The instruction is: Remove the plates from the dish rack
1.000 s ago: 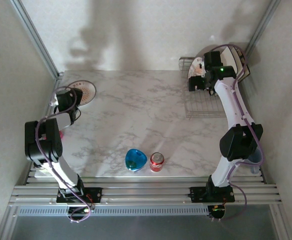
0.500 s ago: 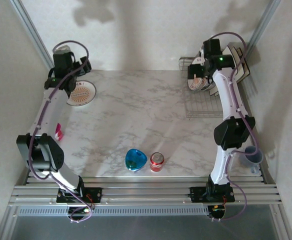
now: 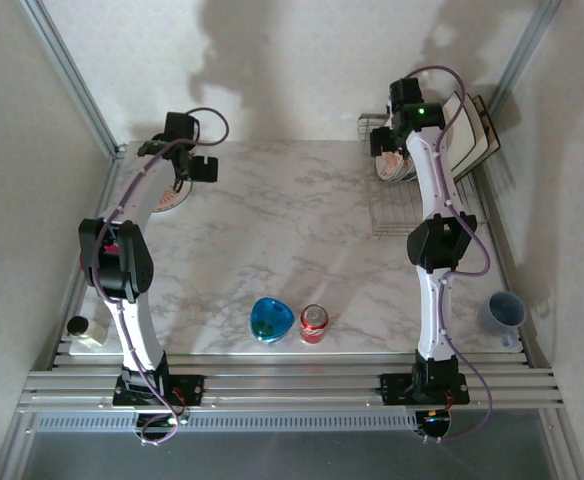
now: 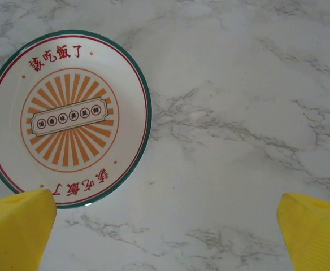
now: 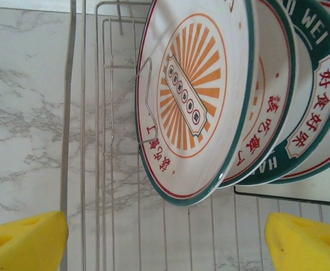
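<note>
– Plates: where do they stand relative to the right pincer?

– Ahead of it, on edge in the dish rack, packed face to back and leaning. None touches a fingertip. The yellow fingers are spread wide, with only rack wire and marble worktop between them.

– What writing can be read there?

– The front plate bears an orange sunburst around a small banner of characters, with red Chinese characters near a green rim. The rear plates carry broad green bands with red Chinese characters on a cream label. The Latin letters "WEI" show at the top of one band and "HA" lower down, the rest of each word hidden.

– And the left pincer?

– Also spread wide, pinching nothing. One round plate lies flat on the worktop ahead of it, off toward the finger at the picture's left. Its near rim sits just beyond that fingertip, outside the gap. It has the same sunburst and banner, and red Chinese characters arc along the top and bottom inside the green rim. The banner's characters are too small to read.

– What else does the overhead view show?

– Square plates lean at the rack's far end, just right of the right pincer. A red can, its label illegible, and a blue bowl stand side by side, well apart from both pincers.
</note>
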Motion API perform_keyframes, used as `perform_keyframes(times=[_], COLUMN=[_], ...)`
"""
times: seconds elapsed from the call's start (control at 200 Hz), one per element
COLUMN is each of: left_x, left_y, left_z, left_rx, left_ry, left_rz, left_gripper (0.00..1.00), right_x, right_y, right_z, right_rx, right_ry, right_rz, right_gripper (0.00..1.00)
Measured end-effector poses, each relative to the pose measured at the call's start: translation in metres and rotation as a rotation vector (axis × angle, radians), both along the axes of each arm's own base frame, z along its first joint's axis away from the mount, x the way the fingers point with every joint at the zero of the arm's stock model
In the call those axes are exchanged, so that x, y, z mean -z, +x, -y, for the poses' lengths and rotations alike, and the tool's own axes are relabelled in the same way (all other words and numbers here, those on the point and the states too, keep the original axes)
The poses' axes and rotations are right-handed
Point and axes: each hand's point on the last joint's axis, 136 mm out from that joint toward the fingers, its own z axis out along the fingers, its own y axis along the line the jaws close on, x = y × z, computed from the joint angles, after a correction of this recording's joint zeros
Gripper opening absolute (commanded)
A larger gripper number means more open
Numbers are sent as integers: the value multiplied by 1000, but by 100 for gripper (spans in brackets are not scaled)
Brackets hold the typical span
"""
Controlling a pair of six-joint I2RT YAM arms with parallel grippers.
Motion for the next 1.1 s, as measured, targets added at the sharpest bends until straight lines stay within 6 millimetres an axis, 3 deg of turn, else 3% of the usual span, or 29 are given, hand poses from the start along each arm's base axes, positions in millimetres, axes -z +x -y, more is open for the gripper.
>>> perform_keyframes(times=[0.24, 0.571, 1.101], left_x=[0, 33, 33], left_y=[-4, -27, -28], left_z=[7, 14, 21], left_rx=[25, 45, 65], left_ry=[-23, -31, -52], left_rz=[-18, -111, -101], left_gripper=[100, 100, 100], right_x=[7, 28, 31], right_y=[9, 23, 52], right_z=[2, 8, 19], right_rx=[10, 43, 106], right_ry=[-13, -52, -88], right_rz=[16, 27, 134], right_gripper=[82, 71, 53])
